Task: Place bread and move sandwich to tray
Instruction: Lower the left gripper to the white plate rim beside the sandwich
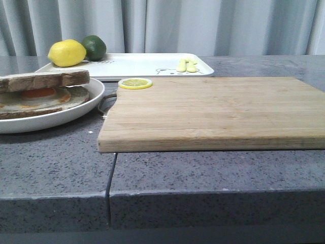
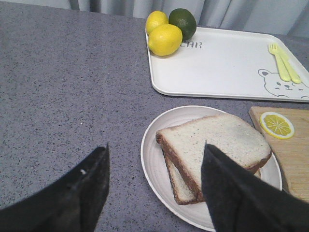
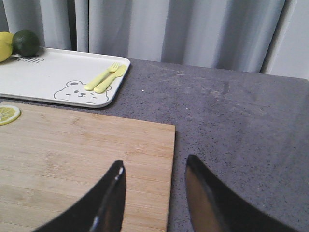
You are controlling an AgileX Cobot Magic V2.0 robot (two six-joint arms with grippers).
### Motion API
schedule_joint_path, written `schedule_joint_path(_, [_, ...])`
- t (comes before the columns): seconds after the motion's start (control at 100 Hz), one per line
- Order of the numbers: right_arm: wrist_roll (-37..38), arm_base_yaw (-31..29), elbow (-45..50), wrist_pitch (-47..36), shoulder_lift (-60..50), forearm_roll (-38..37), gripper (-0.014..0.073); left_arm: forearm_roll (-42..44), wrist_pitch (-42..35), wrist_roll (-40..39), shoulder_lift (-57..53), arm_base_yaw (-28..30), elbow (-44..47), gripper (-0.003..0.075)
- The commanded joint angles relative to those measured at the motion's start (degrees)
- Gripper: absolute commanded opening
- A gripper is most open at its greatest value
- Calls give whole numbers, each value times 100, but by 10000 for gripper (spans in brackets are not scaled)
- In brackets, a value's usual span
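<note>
The bread lies as the top slice of the sandwich, over the fried egg, on the round white plate at the table's left. Behind it is the white tray with the bear drawing. My left gripper is open, one finger over the bare table and the other over the bread's near corner, holding nothing. The right gripper is open and empty above the right edge of the wooden board. Neither gripper shows in the front view.
The wooden board fills the table's middle, with a lemon slice on its far left corner. Two lemons and a lime occupy the tray's left end, a yellow fork and knife its right end. Curtains hang behind.
</note>
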Motion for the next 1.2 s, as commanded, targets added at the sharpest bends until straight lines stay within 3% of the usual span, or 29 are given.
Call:
schedule_joint_path(0.0, [-24, -31, -145, -471, 35, -57, 314, -60, -429, -6, 180, -14, -157, 385])
schedule_joint_path(0.56, [-24, -31, -145, -471, 35, -57, 314, -71, -418, -200, 1882, 435, -111, 386])
schedule_joint_path(1.19, [-24, -31, -145, -471, 35, -57, 314, -1049, -956, -200, 3067, 433, -111, 385])
